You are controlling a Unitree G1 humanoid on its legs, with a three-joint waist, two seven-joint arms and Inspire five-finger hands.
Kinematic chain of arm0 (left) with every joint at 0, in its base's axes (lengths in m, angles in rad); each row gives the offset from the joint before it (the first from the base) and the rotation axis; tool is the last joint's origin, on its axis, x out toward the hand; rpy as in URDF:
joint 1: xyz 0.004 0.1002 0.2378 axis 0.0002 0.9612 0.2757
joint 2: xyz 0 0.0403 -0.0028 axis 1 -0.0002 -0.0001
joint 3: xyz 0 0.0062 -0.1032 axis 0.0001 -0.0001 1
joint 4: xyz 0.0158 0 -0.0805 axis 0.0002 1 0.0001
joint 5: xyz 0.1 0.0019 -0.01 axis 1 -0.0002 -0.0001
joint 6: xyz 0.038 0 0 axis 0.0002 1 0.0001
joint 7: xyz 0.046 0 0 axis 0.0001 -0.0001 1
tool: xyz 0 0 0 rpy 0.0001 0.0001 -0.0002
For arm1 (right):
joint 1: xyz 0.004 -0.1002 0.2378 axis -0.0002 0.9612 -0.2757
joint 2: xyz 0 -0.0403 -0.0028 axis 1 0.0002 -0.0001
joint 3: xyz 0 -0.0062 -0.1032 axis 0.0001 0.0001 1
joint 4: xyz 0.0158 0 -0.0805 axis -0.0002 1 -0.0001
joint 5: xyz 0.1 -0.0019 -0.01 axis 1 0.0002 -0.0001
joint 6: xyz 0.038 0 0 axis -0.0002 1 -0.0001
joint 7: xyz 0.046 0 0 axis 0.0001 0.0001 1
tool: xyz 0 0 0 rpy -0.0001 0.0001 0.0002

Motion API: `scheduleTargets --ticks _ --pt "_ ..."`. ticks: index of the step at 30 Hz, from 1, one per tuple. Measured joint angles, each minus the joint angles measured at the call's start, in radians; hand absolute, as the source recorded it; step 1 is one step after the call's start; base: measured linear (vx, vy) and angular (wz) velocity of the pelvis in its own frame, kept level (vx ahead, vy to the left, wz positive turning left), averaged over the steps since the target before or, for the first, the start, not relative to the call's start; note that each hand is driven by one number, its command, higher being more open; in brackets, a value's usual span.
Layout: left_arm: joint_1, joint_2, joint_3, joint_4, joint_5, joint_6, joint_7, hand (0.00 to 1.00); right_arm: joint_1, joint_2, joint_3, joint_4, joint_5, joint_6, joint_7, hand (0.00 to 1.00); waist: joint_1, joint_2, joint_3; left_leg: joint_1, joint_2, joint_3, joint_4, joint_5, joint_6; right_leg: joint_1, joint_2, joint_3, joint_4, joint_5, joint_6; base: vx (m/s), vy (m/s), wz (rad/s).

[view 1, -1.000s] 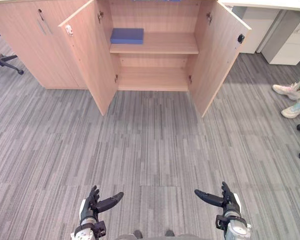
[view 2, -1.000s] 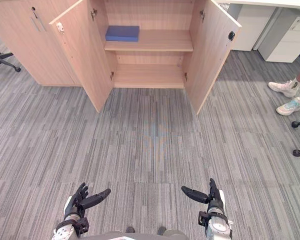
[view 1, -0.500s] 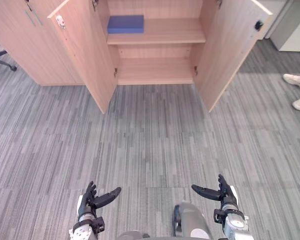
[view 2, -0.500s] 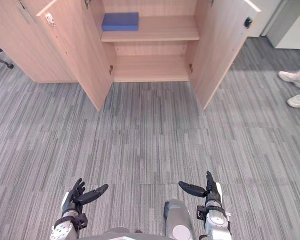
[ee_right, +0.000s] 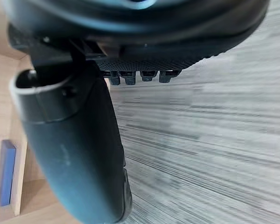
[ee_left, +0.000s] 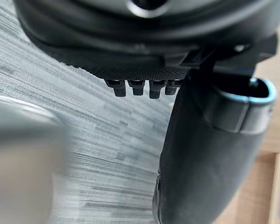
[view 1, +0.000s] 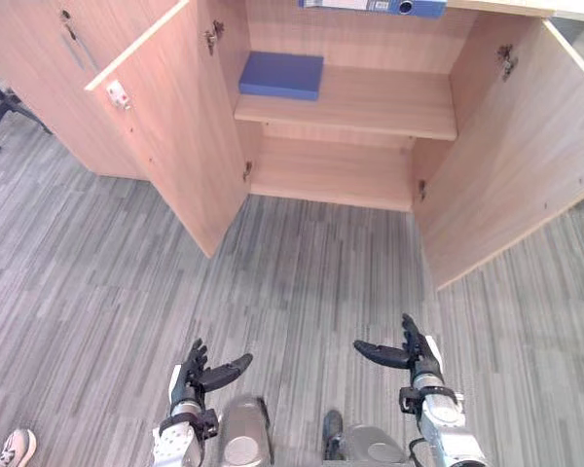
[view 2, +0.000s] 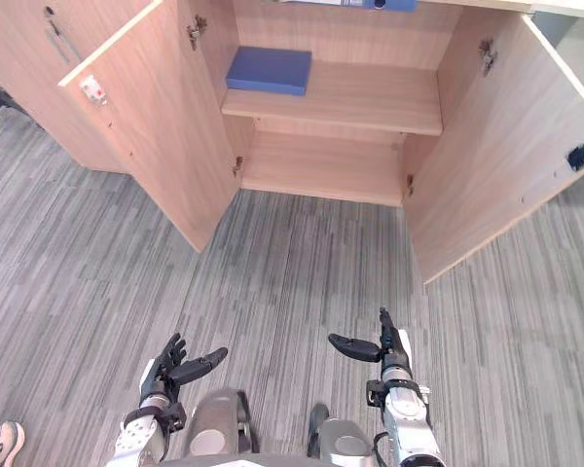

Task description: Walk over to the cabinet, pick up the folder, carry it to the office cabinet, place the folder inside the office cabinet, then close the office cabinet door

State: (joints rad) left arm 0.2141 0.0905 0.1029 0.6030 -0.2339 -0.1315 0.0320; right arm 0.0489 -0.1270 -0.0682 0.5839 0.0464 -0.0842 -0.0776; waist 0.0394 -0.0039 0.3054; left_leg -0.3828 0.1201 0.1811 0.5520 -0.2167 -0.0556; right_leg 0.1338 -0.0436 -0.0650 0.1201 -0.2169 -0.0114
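Note:
A flat blue folder (view 1: 281, 75) lies at the left end of the middle shelf (view 1: 370, 102) of a light wooden cabinet whose left door (view 1: 170, 126) and right door (view 1: 511, 165) both stand wide open. My left hand (view 1: 197, 375) and right hand (view 1: 409, 352) hang low over the carpet, well short of the cabinet, both open and holding nothing. The right wrist view looks past the thumb (ee_right: 79, 149) to the folder (ee_right: 7, 172) on its shelf. In the left wrist view the straight thumb (ee_left: 200, 154) stands over the carpet.
A blue and white binder (view 1: 375, 5) lies on top of the cabinet. The bottom shelf (view 1: 331, 175) is bare. A closed cabinet (view 1: 39, 58) adjoins on the left, with an office chair base (view 1: 0, 102) beside it. A person's shoe (view 1: 10, 449) shows at the lower left.
The camera has moved closer to the cabinet and swung, so the cabinet looks larger. The shoes at the right have left the picture. Both hands stay open.

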Motion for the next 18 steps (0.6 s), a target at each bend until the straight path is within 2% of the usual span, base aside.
scheduleTargets --ticks 1,2,3,5,6,7,8,9,10,11,12,13,14,15,16,17,18 --pt "0.007 -0.003 0.000 0.002 0.001 0.004 0.001 1.00 -0.002 0.000 -0.009 0.009 0.000 0.000 -0.004 1.00 0.007 0.003 -0.004 0.006 -0.013 -0.013 -0.146 0.054 -0.016 0.015 -0.006 0.020 -0.008 -0.010 0.018 0.59 0.228 -1.09" --pt "0.013 -0.001 0.007 0.008 0.001 0.008 0.002 1.00 -0.002 -0.003 -0.014 0.040 0.000 0.001 -0.010 1.00 0.026 -0.003 -0.007 0.030 -0.025 -0.010 -0.209 0.235 0.004 0.056 -0.019 0.066 -0.021 -0.034 0.039 0.64 0.282 -0.72" --pt "-0.007 0.004 0.009 0.023 0.002 0.010 0.008 1.00 -0.004 0.003 -0.013 0.058 0.000 0.005 -0.014 1.00 0.021 -0.027 -0.019 0.031 -0.053 0.007 -0.197 0.203 0.022 0.057 -0.052 0.080 -0.016 -0.033 0.032 0.78 0.341 -0.41" --pt "-0.039 0.006 0.045 0.011 0.002 0.005 0.012 1.00 0.002 0.002 -0.014 0.063 -0.001 0.005 -0.007 1.00 -0.005 -0.033 -0.025 0.036 -0.075 0.026 -0.098 0.105 0.076 0.017 -0.083 0.130 0.129 -0.014 0.053 0.69 0.304 -0.03" --pt "-0.039 0.006 0.048 0.006 0.002 0.005 0.012 1.00 0.003 0.005 -0.014 0.064 -0.001 0.005 -0.006 1.00 -0.007 -0.033 -0.025 0.057 -0.078 0.030 -0.087 0.077 0.078 0.007 -0.087 0.142 0.190 -0.008 0.069 0.58 0.250 -0.32" --pt "-0.035 0.008 0.047 0.001 0.002 0.005 0.013 1.00 0.003 0.011 -0.014 0.072 -0.002 0.006 -0.005 1.00 -0.007 -0.033 -0.025 0.123 -0.085 0.048 -0.095 0.026 0.078 -0.039 -0.093 0.160 0.373 0.020 0.151 0.65 0.236 -0.28" --pt "-0.035 0.010 0.044 0.002 0.003 0.007 0.012 1.00 0.003 0.016 -0.011 0.076 -0.007 0.006 -0.004 1.00 -0.016 -0.033 -0.025 0.203 -0.098 0.052 -0.119 -0.007 0.083 -0.114 -0.102 0.172 0.601 0.089 0.288 0.63 0.203 -0.21" --pt "-0.035 0.011 0.042 0.002 0.003 0.008 0.012 1.00 0.004 0.016 -0.006 0.077 -0.011 0.006 -0.002 1.00 -0.021 -0.033 -0.025 0.243 -0.105 0.053 -0.134 -0.018 0.087 -0.152 -0.107 0.165 0.713 0.088 0.282 0.58 0.132 -0.03" --pt "-0.034 0.015 0.039 0.003 0.002 0.008 0.014 1.00 0.005 0.017 0.002 0.080 -0.011 0.006 0.005 1.00 -0.032 -0.033 -0.025 0.325 -0.114 0.054 -0.179 -0.029 0.089 -0.225 -0.122 0.128 0.888 0.064 0.243 0.28 0.036 0.02" --pt "-0.033 0.019 0.037 0.003 0.002 0.008 0.014 1.00 0.007 0.017 0.009 0.080 -0.011 0.006 0.007 1.00 -0.036 -0.031 -0.026 0.366 -0.114 0.053 -0.208 -0.029 0.089 -0.261 -0.127 0.095 0.933 0.041 0.203 0.46 0.026 -0.01" --pt "-0.033 0.028 0.029 0.003 0.002 0.007 0.015 1.00 0.010 0.018 0.022 0.078 -0.012 0.006 0.012 1.00 -0.039 -0.023 -0.031 0.439 -0.108 0.050 -0.275 -0.029 0.089 -0.326 -0.129 0.025 0.949 0.006 0.143 0.46 -0.026 0.01" --pt "-0.038 0.041 0.025 0.004 0.002 0.007 0.014 1.00 0.011 0.016 0.035 0.079 -0.012 0.006 0.013 1.00 -0.043 -0.018 -0.033 0.496 -0.095 0.045 -0.325 -0.029 0.089 -0.380 -0.126 -0.046 0.886 -0.026 0.098 0.56 -0.048 0.06" --pt "-0.041 0.043 0.026 0.005 0.002 0.007 0.014 1.00 0.011 0.016 0.036 0.080 -0.012 0.006 0.015 1.00 -0.048 -0.016 -0.031 0.517 -0.087 0.043 -0.337 -0.029 0.089 -0.400 -0.121 -0.074 0.830 -0.041 0.078 0.46 -0.118 0.20" --pt "-0.047 0.044 0.026 0.012 0.002 0.007 0.014 1.00 0.012 0.016 0.037 0.083 -0.012 0.006 0.017 1.00 -0.058 -0.008 -0.027 0.541 -0.066 0.037 -0.342 -0.029 0.089 -0.439 -0.104 -0.114 0.687 -0.056 0.063 0.45 -0.183 0.32" --pt "-0.054 0.048 0.026 0.025 0.002 0.007 0.014 1.00 0.014 0.013 0.037 0.090 -0.012 0.006 0.017 1.00 -0.068 -0.009 -0.027 0.562 -0.047 0.023 -0.342 -0.032 0.082 -0.460 -0.076 -0.121 0.496 -0.031 0.063 0.46 -0.211 0.38" --pt "-0.054 0.052 0.027 0.029 0.001 0.007 0.014 1.00 0.017 0.012 0.036 0.095 -0.012 0.006 0.017 1.00 -0.072 -0.013 -0.030 0.573 -0.044 0.019 -0.342 -0.037 0.071 -0.462 -0.062 -0.118 0.374 0.017 0.060 0.49 -0.240 0.39" --pt "-0.051 0.056 0.026 0.029 0.001 0.007 0.014 1.00 0.032 0.010 0.036 0.093 -0.012 0.006 0.016 1.00 -0.076 -0.035 -0.044 0.593 -0.050 0.015 -0.339 -0.052 0.030 -0.454 -0.051 -0.095 0.201 0.146 0.045 0.53 -0.241 0.33"
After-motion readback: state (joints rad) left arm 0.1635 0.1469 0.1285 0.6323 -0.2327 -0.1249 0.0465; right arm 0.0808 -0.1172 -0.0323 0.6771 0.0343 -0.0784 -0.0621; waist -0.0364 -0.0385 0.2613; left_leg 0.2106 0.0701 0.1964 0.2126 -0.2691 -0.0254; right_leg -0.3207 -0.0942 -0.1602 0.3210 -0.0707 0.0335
